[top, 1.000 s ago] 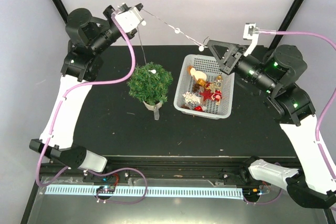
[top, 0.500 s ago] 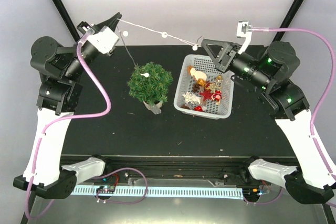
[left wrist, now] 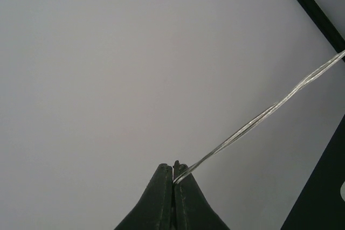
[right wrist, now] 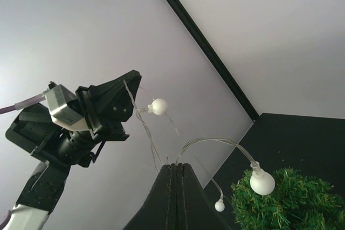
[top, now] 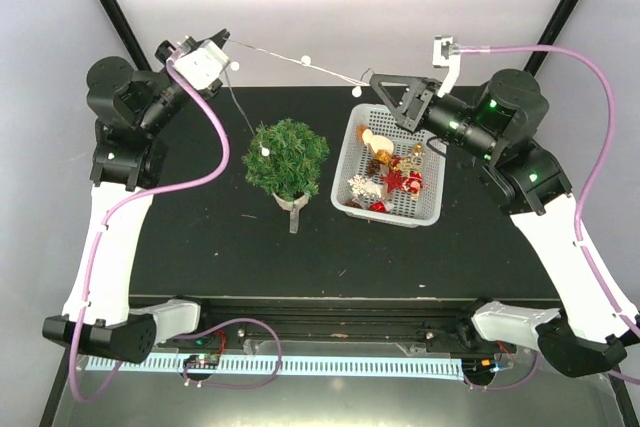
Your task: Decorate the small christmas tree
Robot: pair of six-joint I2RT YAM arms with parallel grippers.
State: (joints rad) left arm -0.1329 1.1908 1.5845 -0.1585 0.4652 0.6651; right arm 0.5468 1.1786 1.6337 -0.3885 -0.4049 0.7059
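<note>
While stretching light string [top: 303, 58] above and behind tree [top: 286, 157]: ends pinched in fully closed left hand [top: 225, 38] and right hand [top: 372, 80]. Tree on worktop [top: 200, 237], basket [top: 392, 217] just right, one bulb [top: 265, 150] hanging near foliage. Draping step, by judgement. Next: lower, wind round tree, avoid tipping.

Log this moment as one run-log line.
left gripper: shut on light string | right gripper: shut on light string | small christmas tree: upright, one bulb hanging near its foliage
</note>
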